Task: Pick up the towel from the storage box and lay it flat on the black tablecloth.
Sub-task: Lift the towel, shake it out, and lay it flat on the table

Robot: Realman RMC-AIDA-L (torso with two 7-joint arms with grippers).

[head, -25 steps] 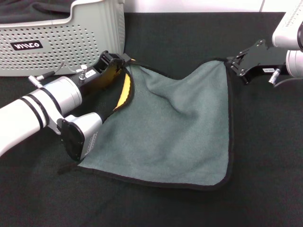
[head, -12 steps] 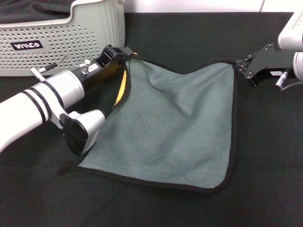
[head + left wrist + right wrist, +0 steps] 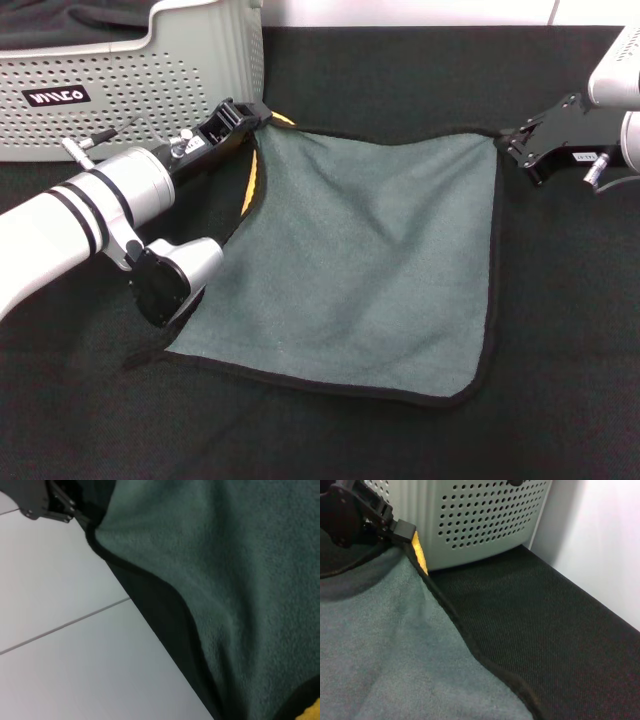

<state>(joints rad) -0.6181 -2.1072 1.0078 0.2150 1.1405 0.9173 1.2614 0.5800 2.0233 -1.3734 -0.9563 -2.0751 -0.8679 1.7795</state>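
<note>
Towel (image 3: pixel 370 260), grey-teal face up with black stitched edging, lies spread across the black tablecloth (image 3: pixel 560 380), out of the storage box (image 3: pixel 130 80), which stands at the far left of the surface. The near edge and both near corners rest on the cloth, while the far edge is stretched between the two arms. The left gripper (image 3: pixel 252 112) is closed on the far left corner, just beside the box wall, and a strip of the yellow-orange underside shows where that edge curls up along the left side. The right gripper (image 3: pixel 515 143) sits at the far right corner; it appears to pinch that corner, though the fingertips are too dark to make out for certain. In the right wrist view the towel (image 3: pixel 380 645) runs toward the left gripper (image 3: pixel 395 527) in front of the box's perforated wall (image 3: pixel 470 515). In the left wrist view the towel's fleece (image 3: pixel 240 580) fills most of the picture. The main risk is the rolled left edge: if the left gripper lets go while that side is folded, the yellow face may stay turned up and the towel would not lie flat. Uneven release could also let one corner spring back and wrinkle the far edge. The left gripper is close to the box, so a careless withdrawal might knock it or drag the corner along.
</note>
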